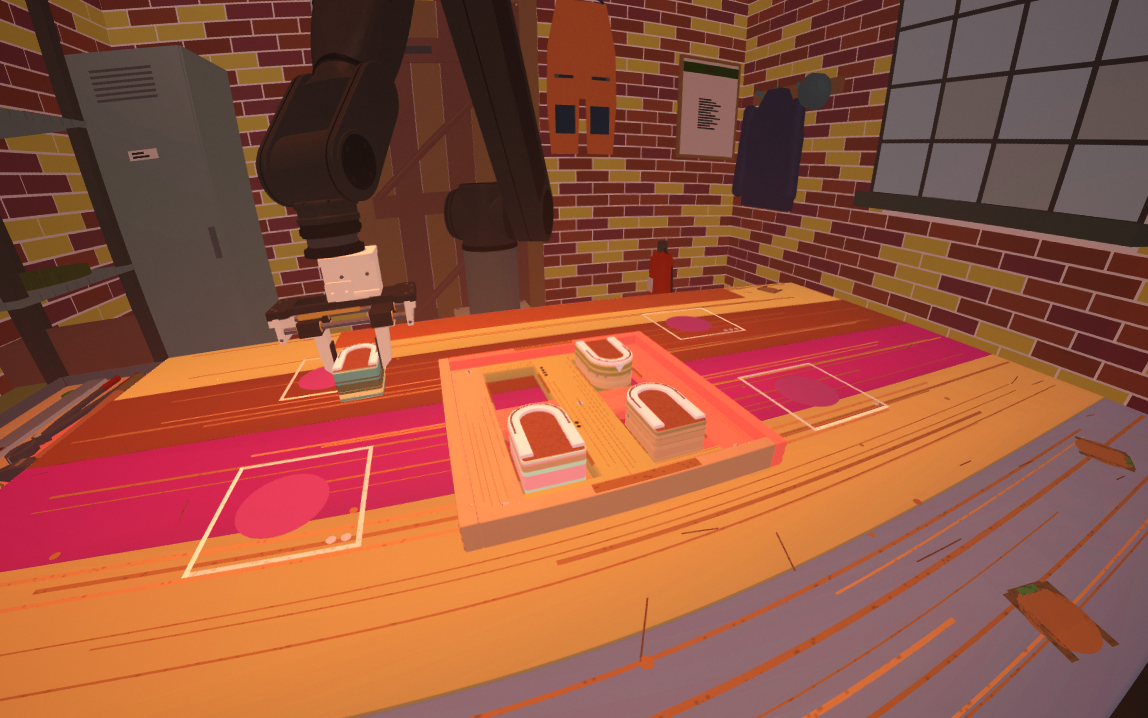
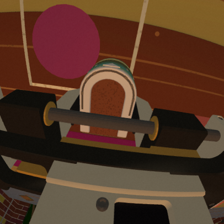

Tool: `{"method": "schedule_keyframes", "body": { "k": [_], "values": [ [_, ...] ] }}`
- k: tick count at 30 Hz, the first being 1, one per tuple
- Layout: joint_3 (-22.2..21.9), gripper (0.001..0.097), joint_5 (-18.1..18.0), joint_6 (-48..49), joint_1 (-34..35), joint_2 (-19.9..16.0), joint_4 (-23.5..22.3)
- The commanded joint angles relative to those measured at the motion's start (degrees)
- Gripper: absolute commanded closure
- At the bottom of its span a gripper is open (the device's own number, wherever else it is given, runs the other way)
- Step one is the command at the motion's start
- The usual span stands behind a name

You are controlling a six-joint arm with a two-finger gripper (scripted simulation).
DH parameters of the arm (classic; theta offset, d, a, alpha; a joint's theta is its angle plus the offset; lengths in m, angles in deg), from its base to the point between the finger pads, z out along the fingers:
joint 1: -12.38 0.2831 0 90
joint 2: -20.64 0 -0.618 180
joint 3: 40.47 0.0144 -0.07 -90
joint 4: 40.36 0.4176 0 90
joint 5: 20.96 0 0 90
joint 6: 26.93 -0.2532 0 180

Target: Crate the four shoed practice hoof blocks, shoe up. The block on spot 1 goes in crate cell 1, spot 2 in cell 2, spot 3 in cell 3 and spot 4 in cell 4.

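Note:
The teal-banded hoof block stands shoe up at the right edge of the far-left marked spot, with my gripper closed around its sides from above. The wrist camera shows its white horseshoe facing up and the spot's pink disc beyond it. The wooden crate sits mid-table holding three other blocks, all shoe up: a pink-banded one in the near-left cell, a tan one in the near-right cell and a pale one in the far-right cell. The far-left cell is empty.
Behind the table stand the arm's dark base column, a grey locker and the brick wall. Empty marked spots lie at near left, far right and right. The curved edge of the table's orange stripe runs below the crate.

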Motion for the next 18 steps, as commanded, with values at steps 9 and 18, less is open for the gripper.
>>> {"method": "schedule_keyframes", "body": {
  "k": [9,18],
  "values": [
    [-0.02,0.0958,0.10,0.00,0.01,0.09,0.03],
    [-0.68,0.0958,2.49,0.00,0.01,1.93,0.01]
  ]
}}
